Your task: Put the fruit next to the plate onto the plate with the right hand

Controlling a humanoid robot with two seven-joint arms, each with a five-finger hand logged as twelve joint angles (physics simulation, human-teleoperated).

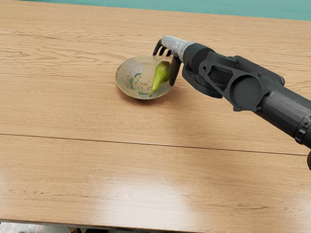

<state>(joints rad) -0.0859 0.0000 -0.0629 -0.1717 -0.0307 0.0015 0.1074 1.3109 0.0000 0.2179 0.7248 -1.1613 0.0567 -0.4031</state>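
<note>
A green pear [160,75] lies inside the shallow, mottled plate [132,76], leaning against its right rim. My right hand [167,57] hovers at the plate's far right edge, its arm reaching in from the picture's right. The fingers [160,47] are spread behind and above the pear, apart from it. The dark thumb [175,70] hangs just to the right of the fruit, close to it or grazing it. The hand holds nothing. The left arm does not show.
The plate stands on a wide wooden table [141,169] with a seam running across its middle. A teal wall runs behind the table's far edge. The right forearm [253,94] crosses above the table's right part.
</note>
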